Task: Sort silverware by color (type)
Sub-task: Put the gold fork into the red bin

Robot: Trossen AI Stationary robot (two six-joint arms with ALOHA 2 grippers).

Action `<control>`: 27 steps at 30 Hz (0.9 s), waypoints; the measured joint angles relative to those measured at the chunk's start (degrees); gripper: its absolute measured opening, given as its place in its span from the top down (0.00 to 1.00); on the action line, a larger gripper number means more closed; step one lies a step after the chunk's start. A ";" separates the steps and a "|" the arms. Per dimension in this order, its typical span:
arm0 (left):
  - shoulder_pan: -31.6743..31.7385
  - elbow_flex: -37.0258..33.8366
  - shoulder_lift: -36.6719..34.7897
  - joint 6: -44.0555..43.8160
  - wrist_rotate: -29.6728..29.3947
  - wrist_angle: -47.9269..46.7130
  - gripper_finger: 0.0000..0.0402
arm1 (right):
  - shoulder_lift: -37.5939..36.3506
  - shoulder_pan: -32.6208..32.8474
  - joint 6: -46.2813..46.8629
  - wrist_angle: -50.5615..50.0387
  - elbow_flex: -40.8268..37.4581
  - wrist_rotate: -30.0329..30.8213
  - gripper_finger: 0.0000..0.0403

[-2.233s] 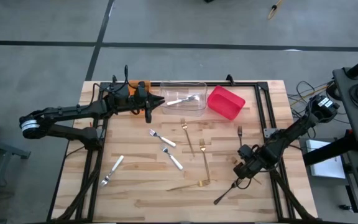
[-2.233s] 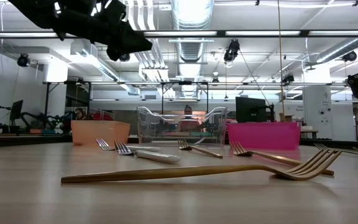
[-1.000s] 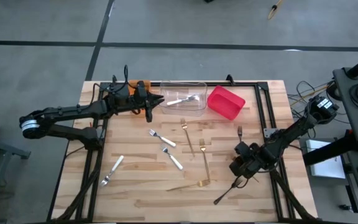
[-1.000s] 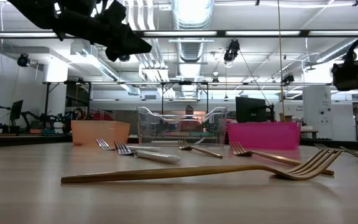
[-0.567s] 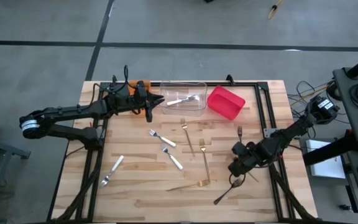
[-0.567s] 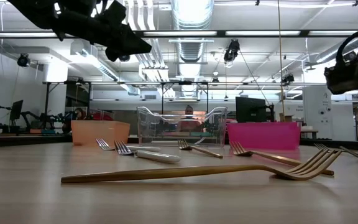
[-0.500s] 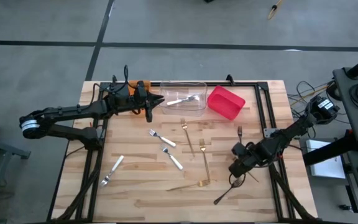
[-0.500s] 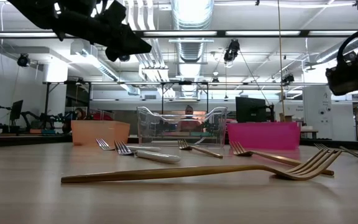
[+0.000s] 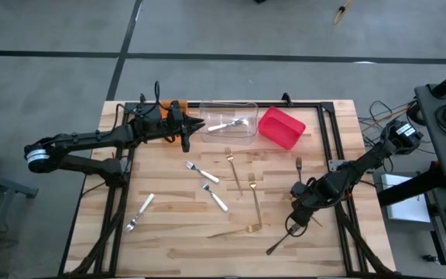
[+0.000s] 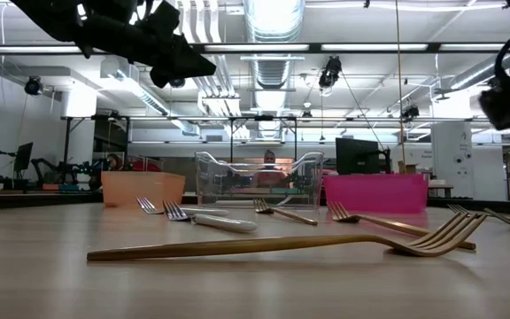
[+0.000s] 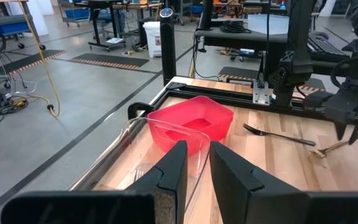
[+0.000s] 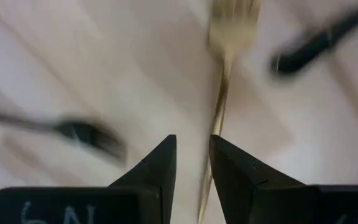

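Silverware lies scattered on the wooden table: silver forks (image 9: 201, 172) (image 9: 214, 197) (image 9: 140, 211), gold forks (image 9: 233, 169) (image 9: 255, 201) (image 9: 235, 230) and black forks (image 9: 299, 167) (image 9: 283, 239). One silver fork (image 9: 229, 122) lies in the clear bin (image 9: 242, 133). My right gripper (image 9: 295, 215) hangs above the table near the front right, pointing down over a gold fork (image 12: 225, 62) and the nearer black fork; it is narrowly open with nothing between its fingers. My left gripper (image 9: 198, 129) waits level at the far left beside the clear bin (image 11: 166, 134), also narrowly open and holding nothing.
An orange bin (image 9: 178, 107) sits at the far left, mostly under my left arm. The red bin (image 9: 281, 127) stands right of the clear one. A black frame (image 9: 327, 132) runs along the table's far and right sides.
My right gripper has risen from near the table and tipped over until it points steeply down, rolling at the wrist. The forks below it lie where they were. My left arm has kept still.
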 joint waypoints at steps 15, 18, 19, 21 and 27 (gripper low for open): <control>0.00 0.00 0.00 0.00 0.00 0.04 0.87 | 1.76 0.05 4.91 -1.55 0.95 -6.66 0.77; 0.00 0.00 0.00 0.00 0.00 0.04 0.87 | 2.48 0.04 4.79 -1.86 1.46 -6.76 0.73; 0.00 -0.01 0.00 0.00 0.00 0.04 0.87 | 2.66 0.04 4.86 -1.72 1.66 -6.78 0.71; 0.00 -0.02 0.00 0.00 0.00 0.04 0.87 | 2.84 0.04 5.25 -1.72 1.78 -6.78 0.66; 0.00 -0.04 0.00 0.00 0.00 0.02 0.87 | 4.03 0.02 6.27 -2.78 1.71 -5.29 0.50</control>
